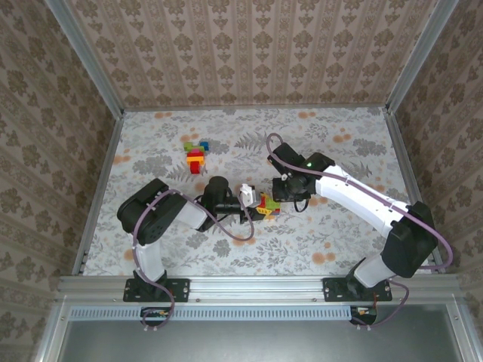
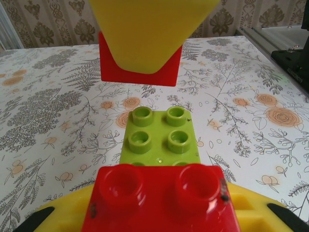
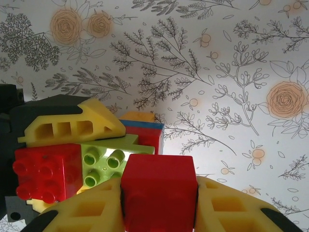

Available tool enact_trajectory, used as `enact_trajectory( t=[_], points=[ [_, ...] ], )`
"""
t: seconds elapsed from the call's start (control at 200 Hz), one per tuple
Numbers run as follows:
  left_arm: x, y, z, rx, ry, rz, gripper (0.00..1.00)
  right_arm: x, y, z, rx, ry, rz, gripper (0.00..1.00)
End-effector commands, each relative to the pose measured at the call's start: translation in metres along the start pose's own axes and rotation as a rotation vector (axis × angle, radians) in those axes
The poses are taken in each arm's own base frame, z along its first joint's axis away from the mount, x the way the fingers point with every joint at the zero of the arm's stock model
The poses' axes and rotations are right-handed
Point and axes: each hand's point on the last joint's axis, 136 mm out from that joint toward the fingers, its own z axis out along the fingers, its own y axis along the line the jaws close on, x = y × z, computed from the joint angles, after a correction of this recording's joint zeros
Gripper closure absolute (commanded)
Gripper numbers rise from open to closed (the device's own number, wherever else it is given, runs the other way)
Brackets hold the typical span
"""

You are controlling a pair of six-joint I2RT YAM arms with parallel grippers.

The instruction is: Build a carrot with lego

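Note:
My left gripper (image 1: 255,205) is shut on a red brick (image 2: 159,198) joined to a lime green brick (image 2: 161,137) that sticks out ahead of the fingers, studs up. In the right wrist view that stack, with its red brick (image 3: 46,171) and green brick (image 3: 104,162), sits low at left, with blue, red and orange pieces (image 3: 145,133) behind it. My right gripper (image 3: 159,212) is shut on another red brick (image 3: 158,186), held just above and beside the green one. From the left wrist this brick (image 2: 140,75) hangs above the green studs, apart from them.
A small pile of loose bricks (image 1: 198,154), green, blue, yellow, red and magenta, lies at the back left of the flowered table (image 1: 339,143). Metal rails and patterned walls close in the table on all sides.

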Motion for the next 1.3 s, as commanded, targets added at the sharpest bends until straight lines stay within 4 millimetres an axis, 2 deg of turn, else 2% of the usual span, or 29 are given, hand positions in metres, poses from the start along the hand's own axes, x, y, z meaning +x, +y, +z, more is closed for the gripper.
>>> enact_trajectory(
  t=[0.0, 0.175, 0.47, 1.295],
  points=[
    [0.037, -0.007, -0.005, 0.0, 0.106, -0.11, 1.0, -0.003, 0.001, -0.001, 0.013, -0.01, 0.0, 0.76],
    [0.035, -0.008, -0.005, 0.007, 0.105, -0.109, 1.0, -0.002, 0.002, 0.005, 0.016, -0.001, -0.009, 0.76],
    [0.034, -0.007, -0.002, 0.022, 0.096, -0.115, 1.0, -0.004, 0.006, 0.0, 0.017, -0.013, -0.028, 0.76],
    [0.033, -0.009, -0.004, 0.022, 0.101, -0.113, 1.0, -0.003, 0.01, 0.015, 0.034, 0.012, -0.044, 0.76]
  ],
)
